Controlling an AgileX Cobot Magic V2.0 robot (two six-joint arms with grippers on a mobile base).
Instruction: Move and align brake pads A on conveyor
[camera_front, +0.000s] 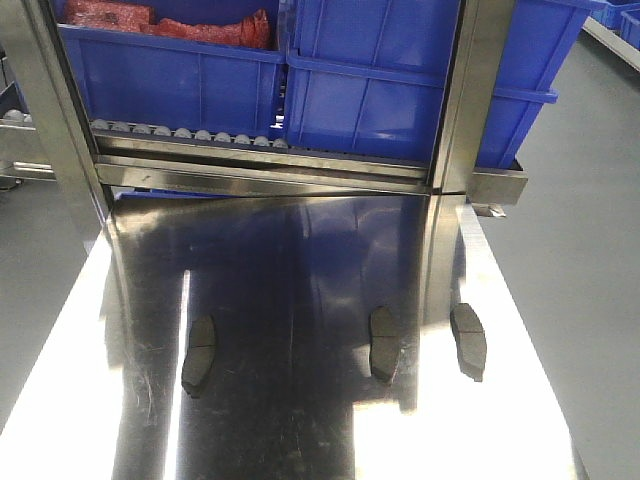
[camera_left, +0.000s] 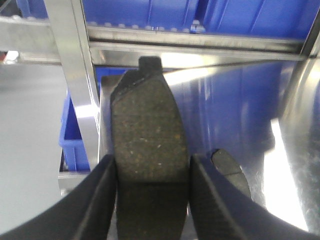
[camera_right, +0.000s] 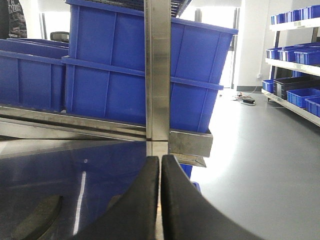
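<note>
Three brake pads lie on the shiny steel table (camera_front: 300, 250) in the front view: one at the left (camera_front: 200, 352), one right of the middle (camera_front: 384, 343) and one at the right (camera_front: 468, 340). In the left wrist view my left gripper (camera_left: 151, 165) is shut on another brake pad (camera_left: 147, 125), clamped by its long edges and held above the table. A lying pad (camera_left: 231, 171) shows just right of the fingers. My right gripper (camera_right: 160, 160) is shut with nothing in it, well above the table near its right edge, with a pad (camera_right: 36, 219) to its left. The conveyor is at the far end of the table.
A steel rack frame (camera_front: 270, 175) crosses the far end of the table, with upright posts (camera_front: 462, 100) and blue bins (camera_front: 400, 80) on rollers above it. Grey floor (camera_front: 590, 280) drops off on both sides. Shelves with blue bins (camera_right: 295, 55) stand far right.
</note>
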